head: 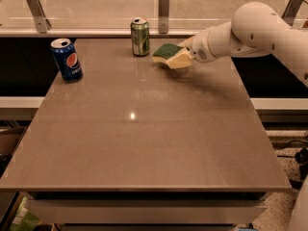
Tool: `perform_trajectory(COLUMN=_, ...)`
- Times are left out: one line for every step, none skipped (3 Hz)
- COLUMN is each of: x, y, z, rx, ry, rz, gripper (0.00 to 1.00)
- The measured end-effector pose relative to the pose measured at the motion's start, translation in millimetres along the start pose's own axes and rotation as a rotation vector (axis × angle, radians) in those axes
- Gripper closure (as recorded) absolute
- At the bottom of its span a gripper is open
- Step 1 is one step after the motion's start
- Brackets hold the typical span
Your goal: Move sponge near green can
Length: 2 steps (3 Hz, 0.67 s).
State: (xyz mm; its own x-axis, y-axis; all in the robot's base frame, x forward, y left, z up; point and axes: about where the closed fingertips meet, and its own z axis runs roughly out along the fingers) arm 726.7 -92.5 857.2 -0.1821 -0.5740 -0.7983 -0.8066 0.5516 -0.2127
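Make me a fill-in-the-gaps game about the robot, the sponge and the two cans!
1. The gripper, over the far side of the brown table, is shut on the flat sponge with the dark ____ top.
2. The small green metal can beside the sponge stands ____, not on its side.
3. The Pepsi can with the red-white logo is coloured ____.
Missing words: green; upright; blue.

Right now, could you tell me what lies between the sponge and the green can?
Camera view: only bare table. The gripper holds the sponge beside the green can.
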Motion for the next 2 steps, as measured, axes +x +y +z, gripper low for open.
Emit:
perform_trajectory(x=1.5, y=4.5, z=28.1, rx=-0.028, ry=0.026, rz=0.004, gripper=1.0)
perform_trajectory(x=-0.4, y=5.1, z=36.7, rx=-0.041, ry=0.023, rz=0.002, gripper=1.0)
